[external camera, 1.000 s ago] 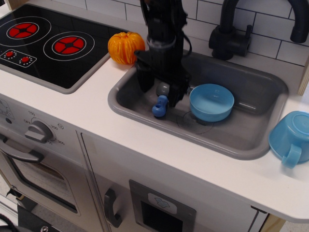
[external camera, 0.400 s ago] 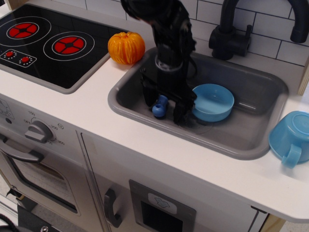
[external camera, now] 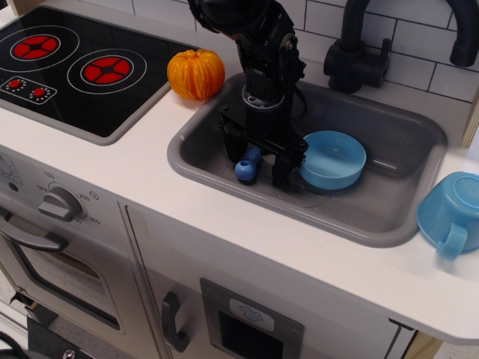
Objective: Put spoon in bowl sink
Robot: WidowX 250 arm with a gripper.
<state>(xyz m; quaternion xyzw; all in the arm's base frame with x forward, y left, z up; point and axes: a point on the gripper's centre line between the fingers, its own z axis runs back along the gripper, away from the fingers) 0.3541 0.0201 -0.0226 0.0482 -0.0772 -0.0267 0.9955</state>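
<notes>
The spoon (external camera: 247, 166) lies on the floor of the grey sink (external camera: 389, 196) at its left side. Only its chunky blue handle shows; the grey scoop is hidden under the gripper. My gripper (external camera: 257, 166) is down in the sink, open, with one finger on each side of the spoon. The handle pokes out towards the front between the fingers. The light-blue bowl (external camera: 334, 159) stands upright on the sink floor, just right of the gripper. The right finger (external camera: 283, 170) is close against its left rim.
An orange toy pumpkin (external camera: 195, 73) sits on the counter left of the sink. A black faucet (external camera: 358, 54) stands behind the sink. A light-blue cup with a handle (external camera: 451, 213) lies on the counter at the right. The black stovetop (external camera: 71, 67) is at the far left.
The gripper has come down lower into the sink, and its fingers now straddle the spoon. The grey scoop, visible a second ago, is now covered. The bowl sits a touch further right.
</notes>
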